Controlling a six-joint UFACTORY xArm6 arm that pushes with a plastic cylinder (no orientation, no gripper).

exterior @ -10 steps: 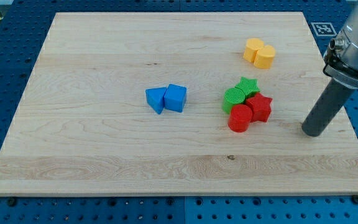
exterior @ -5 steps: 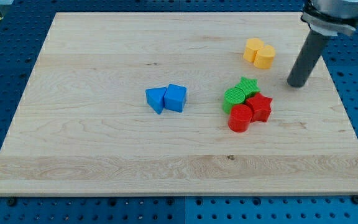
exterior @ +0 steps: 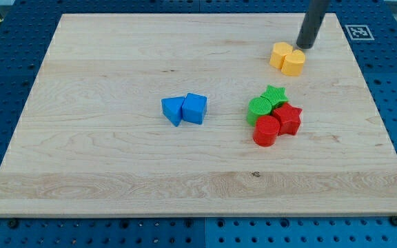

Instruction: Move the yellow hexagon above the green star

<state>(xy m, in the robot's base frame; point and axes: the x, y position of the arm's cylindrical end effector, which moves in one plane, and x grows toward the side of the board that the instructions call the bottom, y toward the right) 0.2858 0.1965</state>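
The yellow hexagon (exterior: 279, 54) sits at the view's upper right, touching a yellow heart (exterior: 294, 63) on its right. The green star (exterior: 275, 96) lies below them, in a tight cluster with a green cylinder (exterior: 259, 109), a red star (exterior: 289, 118) and a red cylinder (exterior: 266, 131). My tip (exterior: 304, 46) rests on the board just above and to the right of the yellow heart, very close to it. The rod rises out of the view's top edge.
A blue triangular block (exterior: 173, 109) and a blue cube (exterior: 194, 108) sit together near the board's middle. The wooden board (exterior: 116, 172) lies on a blue perforated table, with a marker tag (exterior: 358, 32) past its upper right corner.
My tip has moved from the board's right side up and to the left, ending beside the yellow pair. No block has moved.
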